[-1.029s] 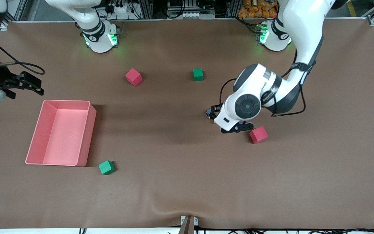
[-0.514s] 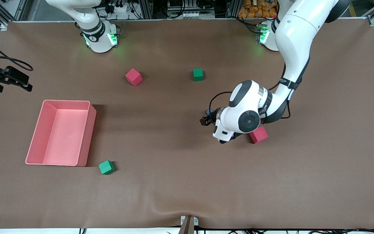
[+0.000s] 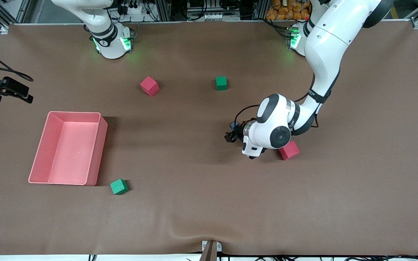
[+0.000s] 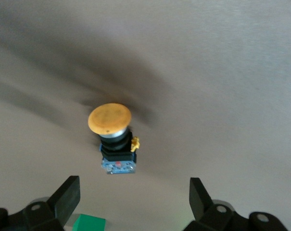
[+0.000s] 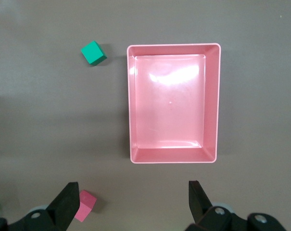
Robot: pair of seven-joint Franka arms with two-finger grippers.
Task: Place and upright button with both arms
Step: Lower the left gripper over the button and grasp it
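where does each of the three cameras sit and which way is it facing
Front view: high across the table, facing both arm bases; shows the left arm bent low with the left gripper at the button, the right gripper waiting by the pink tray, and four cubes.
Left wrist view: on the left wrist, looking down at the button lying on its side ahead of its own open fingers.
Right wrist view: on the right wrist, looking straight down at the pink tray, its open fingers in view.
Shared: front and left wrist views show the button; front and right wrist views show the tray.
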